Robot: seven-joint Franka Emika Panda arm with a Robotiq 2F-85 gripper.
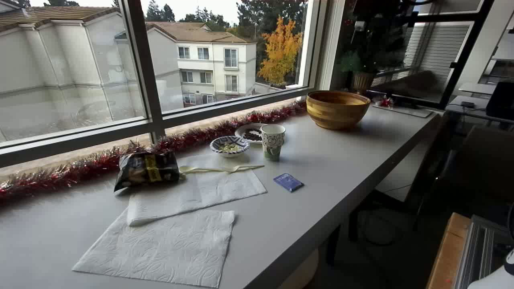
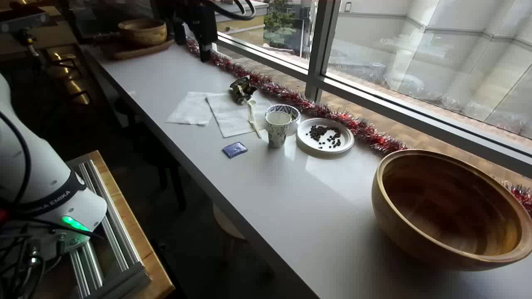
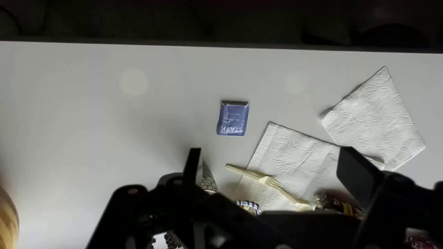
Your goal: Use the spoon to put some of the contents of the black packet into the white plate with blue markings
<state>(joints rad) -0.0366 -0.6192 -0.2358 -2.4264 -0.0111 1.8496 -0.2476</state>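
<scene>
The black packet (image 1: pixel 146 170) with a yellow stripe lies by the window; it also shows in an exterior view (image 2: pixel 242 89) and partly in the wrist view (image 3: pixel 341 206). The pale spoon (image 1: pixel 188 169) lies on a napkin beside it, its bowl (image 3: pixel 303 206) towards the packet; a pale fork (image 1: pixel 243 167) overlaps its handle. The white plate with blue markings (image 1: pixel 217 149) is bowl-like and holds yellowish bits; the cup partly hides it in an exterior view (image 2: pixel 286 109). My gripper (image 3: pixel 270 152) is open and empty, above the table; it shows in an exterior view (image 2: pixel 193 49).
A patterned paper cup (image 1: pixel 273 143) stands beside the marked plate. A white plate (image 2: pixel 309 143) with dark bits is behind it. A purple sachet (image 1: pixel 288 182), two napkins (image 1: pixel 160 249) and a large wooden bowl (image 1: pixel 338 114) are on the table. Red tinsel (image 1: pixel 200 138) lines the window.
</scene>
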